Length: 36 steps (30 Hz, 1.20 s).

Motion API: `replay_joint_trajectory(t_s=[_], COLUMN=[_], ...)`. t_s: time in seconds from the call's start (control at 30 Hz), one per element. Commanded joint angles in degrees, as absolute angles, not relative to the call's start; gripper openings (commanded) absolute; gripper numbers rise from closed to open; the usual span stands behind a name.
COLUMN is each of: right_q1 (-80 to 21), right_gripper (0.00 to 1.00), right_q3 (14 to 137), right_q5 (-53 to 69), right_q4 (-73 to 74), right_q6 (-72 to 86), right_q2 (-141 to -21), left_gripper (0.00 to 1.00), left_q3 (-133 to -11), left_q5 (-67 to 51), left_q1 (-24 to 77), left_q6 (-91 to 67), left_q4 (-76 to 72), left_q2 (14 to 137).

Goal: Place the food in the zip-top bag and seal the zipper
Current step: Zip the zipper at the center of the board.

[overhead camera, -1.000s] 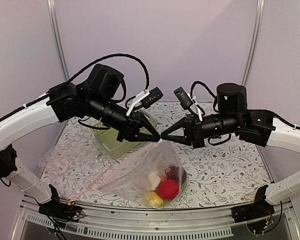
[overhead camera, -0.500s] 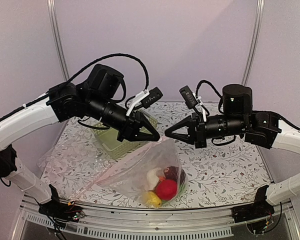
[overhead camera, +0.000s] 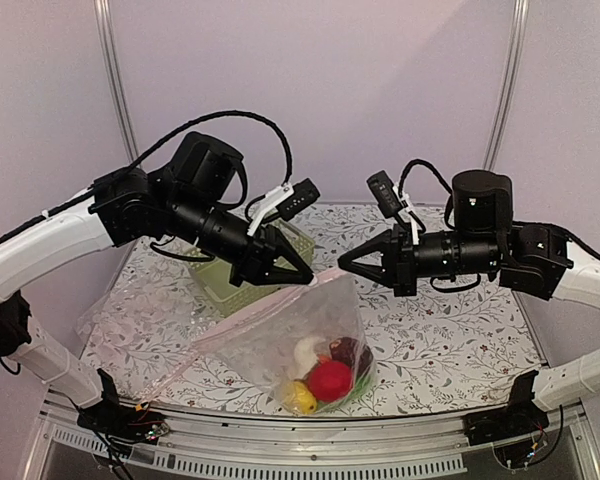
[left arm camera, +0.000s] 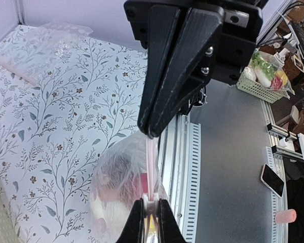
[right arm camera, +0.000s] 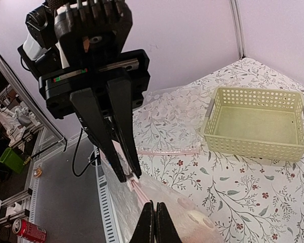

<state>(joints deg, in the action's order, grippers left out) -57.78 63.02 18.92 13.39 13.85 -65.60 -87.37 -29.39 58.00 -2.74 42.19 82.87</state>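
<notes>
The zip-top bag (overhead camera: 280, 340) hangs between my two grippers, its bottom resting on the table. Inside lie the red ball (overhead camera: 331, 380), yellow (overhead camera: 300, 397), white (overhead camera: 307, 353) and dark maroon (overhead camera: 349, 351) food. My left gripper (overhead camera: 308, 282) is shut on the white slider (left arm camera: 150, 200) of the zipper (left arm camera: 151, 167). My right gripper (overhead camera: 341, 265) is shut on the pink strip (right arm camera: 141, 192) close to the bag's corner, a short way right of the slider. In the right wrist view the left gripper (right arm camera: 129, 177) pinches the slider (right arm camera: 133, 178).
The light green lattice basket (overhead camera: 218, 288) stands behind the bag under the left arm, empty in the right wrist view (right arm camera: 256, 124). A second clear bag (overhead camera: 130, 300) lies flat at the left. The table's metal front rail (overhead camera: 310, 435) runs just below the bag.
My right gripper has drawn back to the right and the left slightly left, so the gap between the tips has widened. The bag's mouth edge now stretches taut between them.
</notes>
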Motion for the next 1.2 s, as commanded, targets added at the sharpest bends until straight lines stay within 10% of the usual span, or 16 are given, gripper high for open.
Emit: replay_joint_trajectory(t_s=[0.0, 1.17], right_q1=[-57.15, -54.86], right_gripper=[0.00, 0.00], right_q3=[63.03, 65.68], right_q5=[9.56, -25.99], right_q4=[17.23, 23.93], right_q6=[11.22, 8.03], right_q2=[-62.39, -62.27], left_gripper=[0.00, 0.00], left_q3=[-85.64, -84.33], left_q5=[-28.49, -22.77], left_q1=[56.72, 55.29], left_q6=[-1.49, -0.86], left_q4=[50.30, 58.28], left_q2=[80.36, 77.04])
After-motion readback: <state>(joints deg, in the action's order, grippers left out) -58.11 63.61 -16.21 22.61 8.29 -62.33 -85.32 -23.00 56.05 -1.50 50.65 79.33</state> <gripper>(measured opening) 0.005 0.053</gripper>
